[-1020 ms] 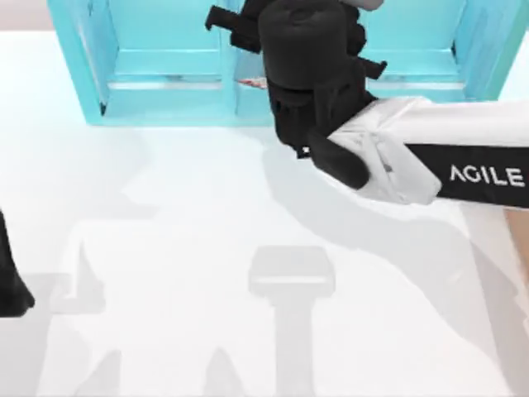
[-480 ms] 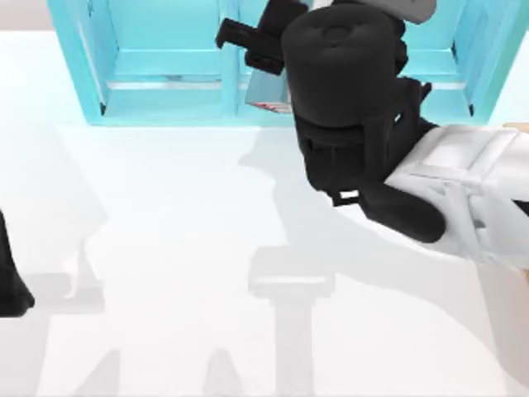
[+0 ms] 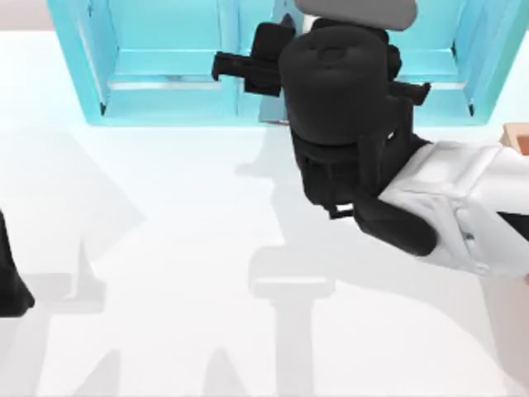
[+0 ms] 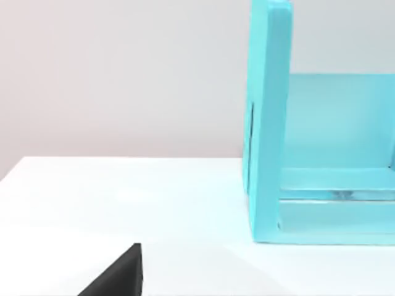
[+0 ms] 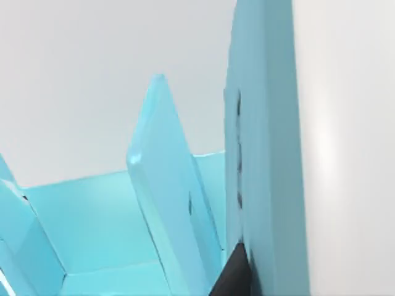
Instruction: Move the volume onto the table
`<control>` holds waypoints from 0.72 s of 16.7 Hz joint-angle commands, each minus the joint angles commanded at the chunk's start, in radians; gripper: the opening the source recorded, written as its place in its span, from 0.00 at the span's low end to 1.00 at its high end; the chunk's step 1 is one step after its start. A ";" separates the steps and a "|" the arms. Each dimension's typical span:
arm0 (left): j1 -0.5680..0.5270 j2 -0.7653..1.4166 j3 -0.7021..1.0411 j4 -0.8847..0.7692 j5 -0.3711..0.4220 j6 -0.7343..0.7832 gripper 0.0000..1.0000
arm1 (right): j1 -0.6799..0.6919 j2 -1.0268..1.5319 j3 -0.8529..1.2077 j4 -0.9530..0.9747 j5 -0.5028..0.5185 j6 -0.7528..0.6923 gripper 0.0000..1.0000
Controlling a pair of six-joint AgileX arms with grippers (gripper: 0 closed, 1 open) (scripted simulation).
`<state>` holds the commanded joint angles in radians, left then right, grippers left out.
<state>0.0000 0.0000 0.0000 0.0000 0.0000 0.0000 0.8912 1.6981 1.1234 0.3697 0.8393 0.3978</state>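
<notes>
Right gripper (image 3: pixel 285 74) at the shelf unit (image 3: pixel 165 74), far side of counter (image 3: pixel 165 248); jaws apparently clamped on the volume (image 5: pixel 265 154). Risk: book snags the divider or slips. Left arm parked near-left, jaw state unclear.

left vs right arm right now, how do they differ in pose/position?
Position: the right arm reaches in from the top view's right side to the teal-blue shelf unit; the left arm sits at the table's left edge, well short of the shelf.
Height: the right arm's black wrist hangs over the shelf's front; the left arm stays low.
Activity: right looks at work, left looks parked.
Shared: both are black at the end.
</notes>
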 joint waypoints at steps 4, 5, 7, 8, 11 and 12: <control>0.000 0.000 0.000 0.000 0.000 0.000 1.00 | 0.002 0.040 -0.081 0.093 -0.028 -0.316 0.00; 0.000 0.000 0.000 0.000 0.000 0.000 1.00 | 0.001 0.049 -0.108 0.120 -0.038 -0.421 0.00; 0.000 0.000 0.000 0.000 0.000 0.000 1.00 | -0.001 0.065 -0.167 0.176 -0.063 -0.653 0.00; 0.000 0.000 0.000 0.000 0.000 0.000 1.00 | -0.003 0.071 -0.198 0.204 -0.078 -0.775 0.00; 0.000 0.000 0.000 0.000 0.000 0.000 1.00 | -0.013 0.076 -0.298 0.285 -0.129 -1.128 0.00; 0.000 0.000 0.000 0.000 0.000 0.000 1.00 | -0.018 0.074 -0.331 0.310 -0.148 -1.233 0.00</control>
<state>0.0000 0.0000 0.0000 0.0000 0.0000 0.0000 0.8737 1.7726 0.7925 0.6800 0.6918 -0.8354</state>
